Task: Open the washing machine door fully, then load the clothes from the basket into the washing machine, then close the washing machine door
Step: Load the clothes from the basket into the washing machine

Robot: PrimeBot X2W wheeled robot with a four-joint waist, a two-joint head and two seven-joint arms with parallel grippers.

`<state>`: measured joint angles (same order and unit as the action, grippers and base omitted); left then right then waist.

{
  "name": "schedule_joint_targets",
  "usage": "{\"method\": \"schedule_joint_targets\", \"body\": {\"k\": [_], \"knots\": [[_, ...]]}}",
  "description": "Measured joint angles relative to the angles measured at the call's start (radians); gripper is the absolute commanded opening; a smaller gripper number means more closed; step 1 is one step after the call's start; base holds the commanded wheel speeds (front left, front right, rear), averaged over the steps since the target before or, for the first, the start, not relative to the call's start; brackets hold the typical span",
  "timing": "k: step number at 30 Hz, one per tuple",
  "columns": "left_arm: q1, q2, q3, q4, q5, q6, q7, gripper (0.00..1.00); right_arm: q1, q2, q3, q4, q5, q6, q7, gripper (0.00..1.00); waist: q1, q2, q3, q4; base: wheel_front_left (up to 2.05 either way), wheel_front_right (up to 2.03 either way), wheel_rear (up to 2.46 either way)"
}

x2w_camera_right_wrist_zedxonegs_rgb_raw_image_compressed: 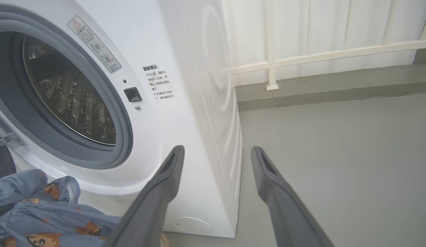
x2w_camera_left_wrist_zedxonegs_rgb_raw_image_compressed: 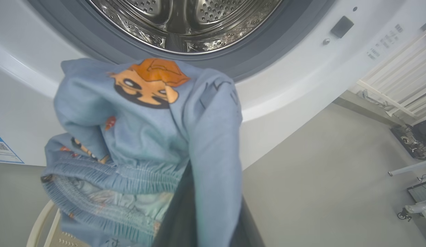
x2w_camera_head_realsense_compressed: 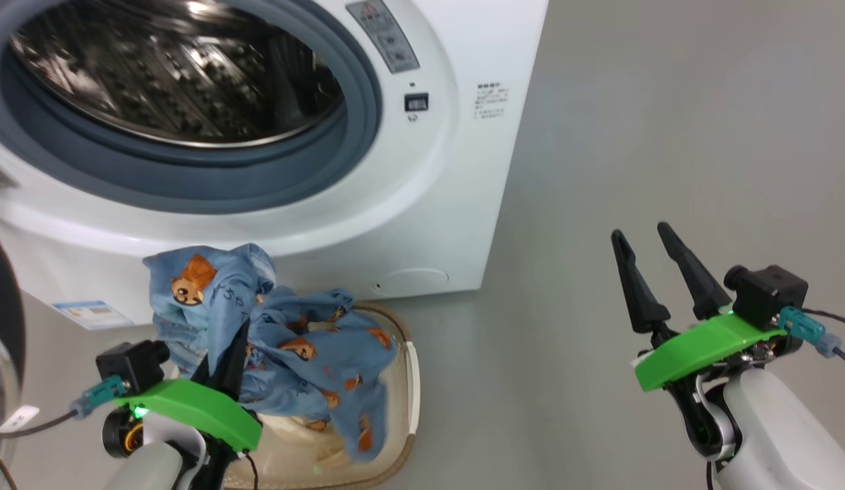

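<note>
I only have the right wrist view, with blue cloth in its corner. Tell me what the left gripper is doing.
Observer: The left gripper is shut on the clothes, holding them up just below the opening of the washing machine.
Operator: Report whether they have cleared the basket.
Observer: No. Their lower part hangs into the basket, which sits on the floor before the machine.
Operator: Check the drum's far end.
Observer: The left wrist view shows the drum bare there, with no cloth.
</note>
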<state>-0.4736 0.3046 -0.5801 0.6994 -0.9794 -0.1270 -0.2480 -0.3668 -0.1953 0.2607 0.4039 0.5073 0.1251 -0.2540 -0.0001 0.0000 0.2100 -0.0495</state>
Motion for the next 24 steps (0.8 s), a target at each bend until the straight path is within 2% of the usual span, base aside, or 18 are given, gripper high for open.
{"method": "schedule_joint_targets", "body": {"k": [12, 24], "knots": [[0.118, -0.003, 0.094, -0.210, 0.093, 0.026, 0.000, 0.00, 0.062, -0.026, 0.009, 0.004, 0.027, 0.000, 0.000, 1.00, 0.0000, 0.0000, -0.111, 0.034, 0.00, 0.00, 0.00], [0.151, 0.000, 0.105, -0.323, 0.100, 0.067, 0.000, 0.00, 0.073, -0.031, 0.018, 0.002, 0.030, 0.000, 0.000, 1.00, 0.0001, 0.0000, -0.117, 0.031, 0.00, 0.00, 0.00]]}}
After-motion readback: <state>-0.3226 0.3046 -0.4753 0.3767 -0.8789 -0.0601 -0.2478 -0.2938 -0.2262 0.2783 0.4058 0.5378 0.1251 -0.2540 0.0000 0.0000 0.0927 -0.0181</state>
